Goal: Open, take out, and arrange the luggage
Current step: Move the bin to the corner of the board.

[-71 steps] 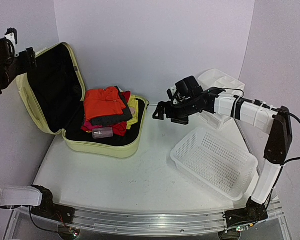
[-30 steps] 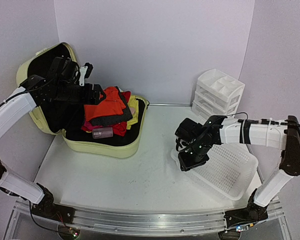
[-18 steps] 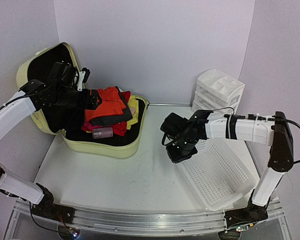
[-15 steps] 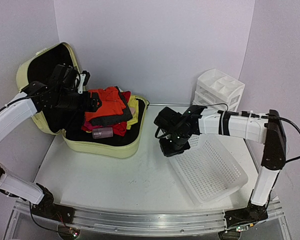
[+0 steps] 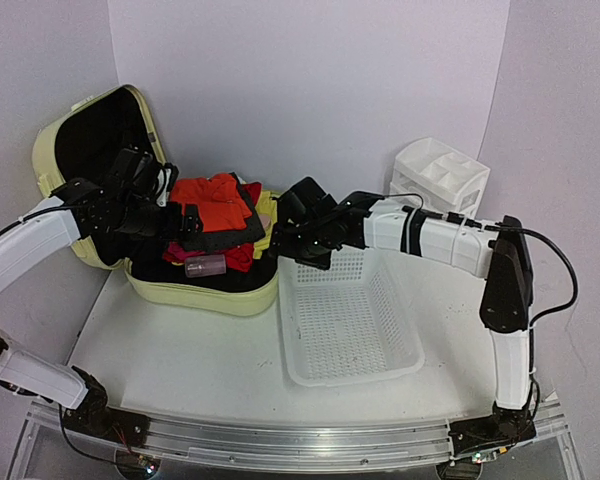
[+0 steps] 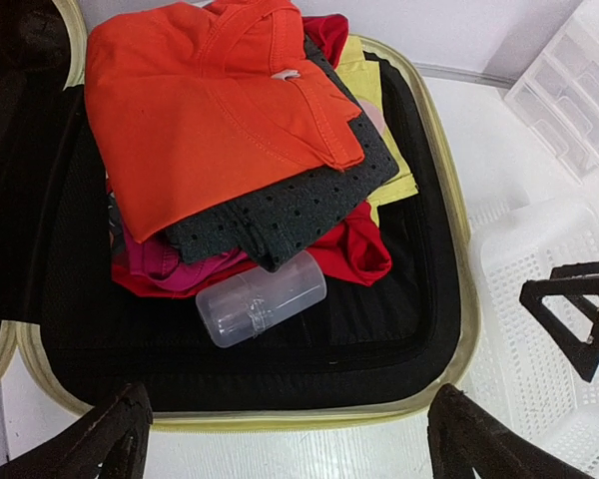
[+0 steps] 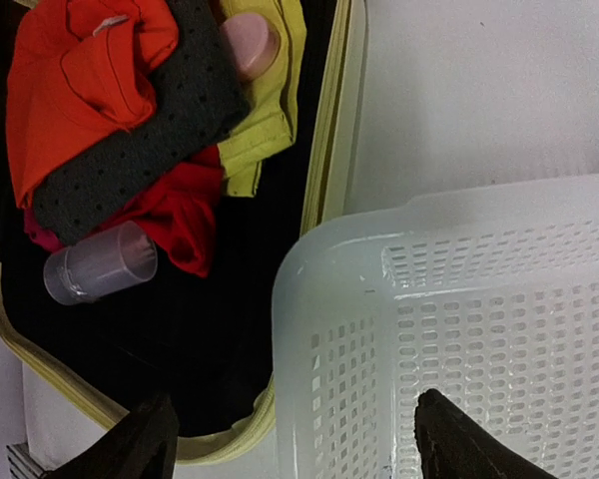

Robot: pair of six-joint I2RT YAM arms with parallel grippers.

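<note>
The pale yellow-green luggage lies open at the left, its black-lined lid up against the wall. Inside is a clothes stack topped by an orange garment, with a clear plastic bottle in front. My left gripper hovers open and empty over the stack. The left wrist view shows the bottle and the front rim between its fingers. My right gripper is open and straddles the far-left corner of the white mesh basket, beside the luggage rim.
The white drawer organizer stands at the back right by the wall. The basket is empty and touches the luggage's right side. A pink round item lies on yellow cloth in the luggage.
My right arm has dragged the basket from the right side leftward until it sits against the luggage. My left gripper has come down over the clothes stack.
</note>
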